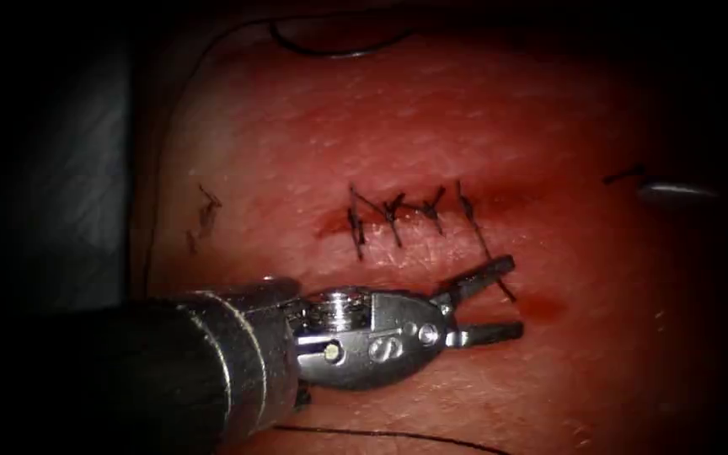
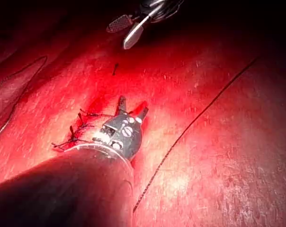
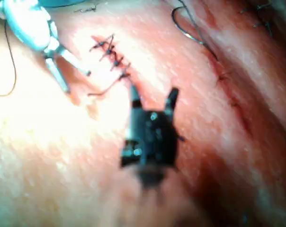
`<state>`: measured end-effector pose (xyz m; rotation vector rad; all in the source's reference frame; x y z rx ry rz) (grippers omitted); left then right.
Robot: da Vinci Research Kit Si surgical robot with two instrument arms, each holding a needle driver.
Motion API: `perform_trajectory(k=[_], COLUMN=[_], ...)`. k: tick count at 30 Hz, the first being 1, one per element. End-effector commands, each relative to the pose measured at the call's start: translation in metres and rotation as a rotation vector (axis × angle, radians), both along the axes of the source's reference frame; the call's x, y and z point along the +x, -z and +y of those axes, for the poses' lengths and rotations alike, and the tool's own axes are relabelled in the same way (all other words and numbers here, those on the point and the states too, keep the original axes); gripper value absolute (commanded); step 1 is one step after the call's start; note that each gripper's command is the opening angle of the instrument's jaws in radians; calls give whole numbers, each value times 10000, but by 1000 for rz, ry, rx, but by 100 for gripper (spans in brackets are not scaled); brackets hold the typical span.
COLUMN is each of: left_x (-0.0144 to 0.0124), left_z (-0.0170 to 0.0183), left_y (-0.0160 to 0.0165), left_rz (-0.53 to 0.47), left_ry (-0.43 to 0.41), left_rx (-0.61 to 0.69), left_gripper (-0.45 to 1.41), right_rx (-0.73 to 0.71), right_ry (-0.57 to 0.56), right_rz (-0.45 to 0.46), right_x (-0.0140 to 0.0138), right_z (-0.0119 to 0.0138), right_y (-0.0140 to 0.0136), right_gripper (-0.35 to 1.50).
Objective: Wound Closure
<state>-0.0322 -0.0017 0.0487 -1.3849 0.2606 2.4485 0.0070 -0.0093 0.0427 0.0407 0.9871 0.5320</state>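
**Endoscope view.** Your left tool point(image 1: 499, 305) lies just below the stitch row point(image 1: 406, 215), jaws apart and holding nothing. The upper jaw is touching or just beside the loose thread tail point(image 1: 492, 261) that trails from the row's right-end stitch. The red fluid point(image 1: 541, 307) pools just past the jaw tips. The right tool point(image 1: 676, 194) sits well off the row's right end. The needle point(image 1: 339, 49) lies on the tissue point(image 1: 549, 109) far above the row, held by neither tool. It looks to rest on the surface, but I cannot tell whether its tip is buried. The long thread point(image 1: 381, 436) runs below the row, and cut ends of thread point(image 1: 206, 211) sit off its left end.

Judgement: this reads as lining up on the tail. If so, keep both jaw tips in sight. Take thread only, not tissue, and grip a little out from the knot so the stitch is not dragged.

**Left wrist view.** The left tool point(image 2: 132, 108) is spread at the far end of the stitch row point(image 2: 79, 127) and is empty. The right tool point(image 2: 125, 30) is well beyond the row, jaws apart and empty. The long thread point(image 2: 195, 123) runs slack beside the row, so keep it out of your closing jaws.

**Right wrist view.** The right tool point(image 3: 152, 97) is parted with nothing between the jaws, well off the end of the stitch row point(image 3: 110, 52). The tail point(image 3: 102, 90) curls between it and the left tool point(image 3: 65, 71). The needle point(image 3: 185, 28) lies far from the row. Note its place and steer the shafts wide of it.
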Motion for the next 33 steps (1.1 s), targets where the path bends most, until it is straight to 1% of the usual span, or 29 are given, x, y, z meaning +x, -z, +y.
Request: perform_trajectory(k=[1,5,7,10,14,16,22,30,31,33], left_x=[-8,-13,-14,-13,-17,-19,-21,-22,-22,-22], left_z=[-3,-5,-5,-1,-1,-2,-5,-4,-4,-4], left_y=[-13,-33,-40,-47,-55,-56,-50,-43,-43,-43], left_rz=[2,-12,-12,-12,-10,-15,-23,-22,-18,-19], left_ry=[2,-10,-11,-11,-9,-14,-23,-43,-49,-58], left_rx=[-3,-13,-17,-18,-22,-23,-26,-46,-55,-64], left_gripper=[17,14,21,22,16,10,16,12,9,-10], right_rx=[2,2,1,-1,-2,-3,-5,-4,-4,-5], right_ry=[0,8,10,11,13,13,17,19,19,19], right_rz=[3,3,2,2,-1,-2,-3,-4,-4,-4], right_x=[10,15,15,15,18,18,17,17,16,17], right_z=[-10,-15,-17,-19,-23,-23,-25,-26,-26,-27], right_y=[-6,-9,-11,-12,-15,-16,-19,-20,-20,-21], right_gripper=[138,138,138,138,138,138,138,138,138,138])
